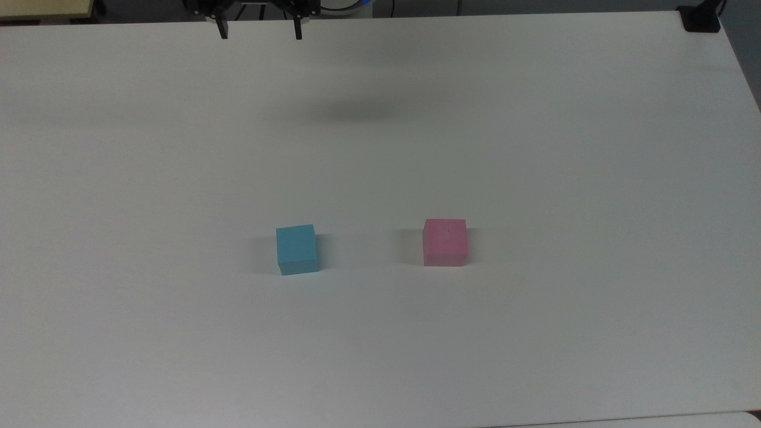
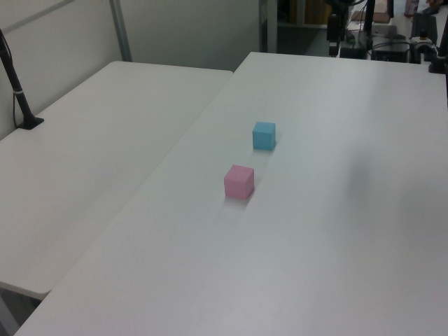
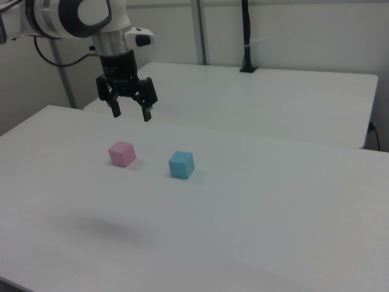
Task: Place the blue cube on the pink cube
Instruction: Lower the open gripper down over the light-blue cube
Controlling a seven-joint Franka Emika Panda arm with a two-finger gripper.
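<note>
A blue cube (image 1: 296,249) and a pink cube (image 1: 445,242) sit side by side on a white table (image 1: 535,148), apart from one another with bare tabletop between them, each resting flat on its own. In the top view the blue cube lies to the left of the pink one, both nearer the table's near edge than its far edge and well in from either side edge. The gripper (image 1: 260,31) hangs high over the far edge in that view, its two dark fingers (image 1: 223,30) spread wide apart and holding nothing, well clear of both cubes.

The right view gives the fuller look at the robot: the white arm (image 3: 73,15) reaching in from the right view's upper left, the black gripper (image 3: 129,113) pointing down above the table, open and empty, with the pink cube (image 3: 122,153) below it and the blue cube (image 3: 181,164) just to the right view's right. A soft shadow (image 3: 106,228) falls on the tabletop nearer the front edge.

The left view shows a second white table (image 2: 91,161) butted against the first along its long edge, and a black post (image 2: 17,91) standing on it; the blue cube (image 2: 264,135) is the farther one here, the pink cube (image 2: 239,181) the nearer. Faint speckles mark the pink cube's top face in the top view; no writing can be read.
</note>
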